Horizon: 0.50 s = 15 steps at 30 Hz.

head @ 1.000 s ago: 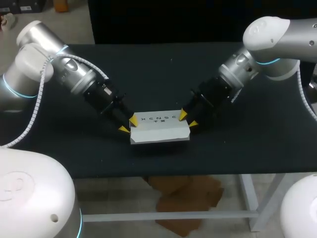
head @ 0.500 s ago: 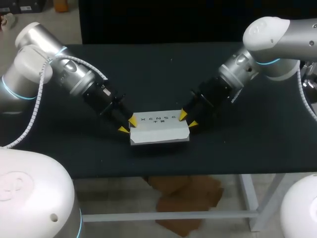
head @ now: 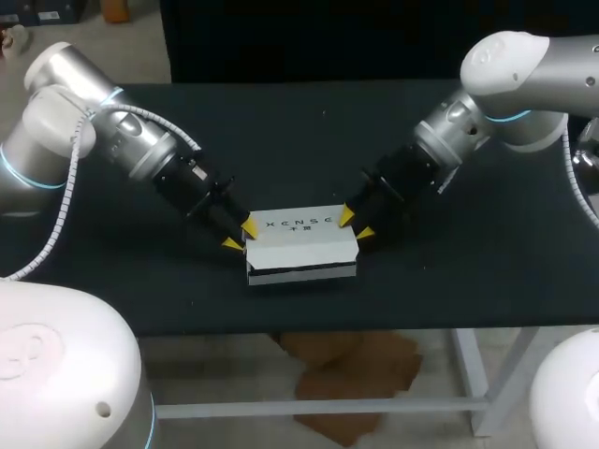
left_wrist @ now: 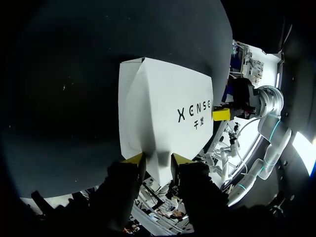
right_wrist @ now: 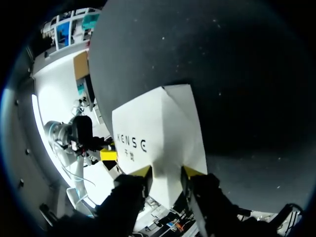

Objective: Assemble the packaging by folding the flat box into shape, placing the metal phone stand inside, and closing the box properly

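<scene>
Box lies near the front edge of the desk, with my left tool and right tool each pinched narrowly on one end. I judge that gripping both ends lets me square it into shape.

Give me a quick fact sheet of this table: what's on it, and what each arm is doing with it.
Surface: black table
Object: one white box, printed face up, near the table's front edge
Left gripper: clamped on the box's left end
Right gripper: clamped on the box's right end
Box state: held between the two arms; whether its flaps are closed cannot be told
Phone stand: not visible in any view
</scene>
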Each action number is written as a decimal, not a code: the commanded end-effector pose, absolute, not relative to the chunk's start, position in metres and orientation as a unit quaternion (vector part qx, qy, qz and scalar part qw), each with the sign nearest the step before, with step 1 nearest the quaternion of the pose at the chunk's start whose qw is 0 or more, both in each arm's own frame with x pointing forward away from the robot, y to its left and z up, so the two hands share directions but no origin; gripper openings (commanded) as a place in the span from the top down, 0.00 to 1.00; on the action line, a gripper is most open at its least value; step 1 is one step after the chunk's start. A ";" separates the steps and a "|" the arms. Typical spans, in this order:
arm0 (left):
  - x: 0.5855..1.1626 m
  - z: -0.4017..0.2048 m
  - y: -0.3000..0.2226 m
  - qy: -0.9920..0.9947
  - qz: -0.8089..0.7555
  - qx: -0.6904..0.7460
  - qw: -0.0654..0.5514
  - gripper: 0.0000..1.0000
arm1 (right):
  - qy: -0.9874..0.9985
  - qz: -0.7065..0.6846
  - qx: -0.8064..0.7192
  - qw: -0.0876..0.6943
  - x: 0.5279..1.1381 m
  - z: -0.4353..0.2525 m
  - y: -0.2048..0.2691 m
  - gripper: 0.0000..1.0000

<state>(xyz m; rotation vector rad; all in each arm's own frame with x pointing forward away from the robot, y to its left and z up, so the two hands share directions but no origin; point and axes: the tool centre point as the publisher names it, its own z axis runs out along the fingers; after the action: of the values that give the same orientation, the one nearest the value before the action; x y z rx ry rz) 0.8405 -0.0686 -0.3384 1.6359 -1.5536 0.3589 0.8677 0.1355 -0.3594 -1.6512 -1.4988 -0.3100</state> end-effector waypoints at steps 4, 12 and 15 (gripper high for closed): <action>0.843 -0.335 -0.070 -0.619 0.138 0.649 0.421 0.64 | -0.601 -0.123 -0.658 0.437 0.870 -0.357 0.138 0.58; 0.847 -0.333 -0.073 -0.621 0.129 0.645 0.427 0.65 | -0.602 -0.123 -0.654 0.441 0.872 -0.354 0.140 0.58; 0.848 -0.333 -0.073 -0.620 0.126 0.644 0.430 0.65 | -0.602 -0.122 -0.653 0.443 0.872 -0.353 0.140 0.58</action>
<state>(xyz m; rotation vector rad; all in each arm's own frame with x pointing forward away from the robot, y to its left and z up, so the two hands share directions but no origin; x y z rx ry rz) 0.8424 -0.0710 -0.3328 1.6141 -1.5455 0.3292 0.8688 0.1380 -0.3532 -1.6304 -1.4952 -0.3099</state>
